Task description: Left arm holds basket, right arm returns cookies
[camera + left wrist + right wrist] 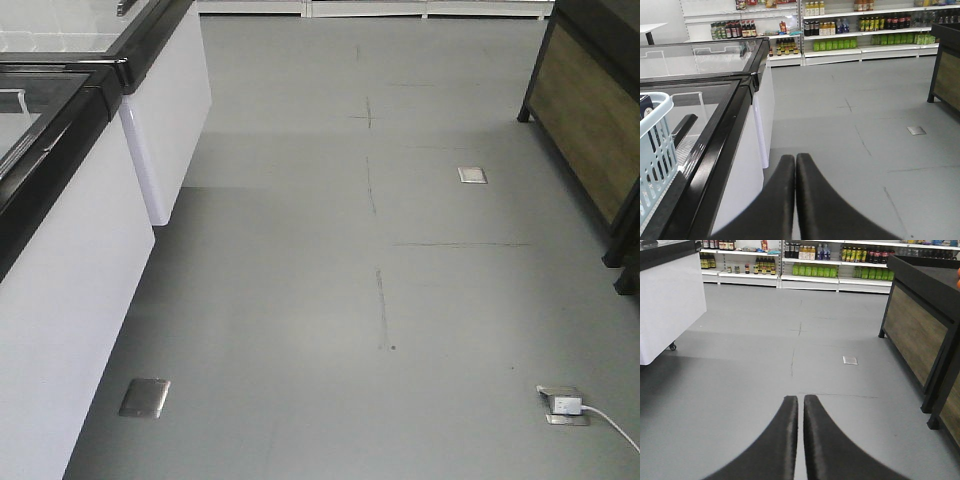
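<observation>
The light blue basket [656, 150] with slotted sides rests on the chest freezer at the far left of the left wrist view. Over its rim shows the corner of a dark box [645, 106], which looks like the cookies. My left gripper [795, 159] is shut with nothing in it. It hangs over the grey floor, to the right of the freezer and apart from the basket. In the right wrist view my right gripper [800, 398] is shut with only a thin slit between the fingers, empty, over bare floor. Neither arm shows in the front view.
Glass-topped chest freezers [60, 110] line the left side. A dark wooden display stand [920, 325] stands on the right. Stocked bottle shelves [840, 30] run along the back wall. Metal floor sockets [145, 397] are set into the floor, one with a white plug [567, 404].
</observation>
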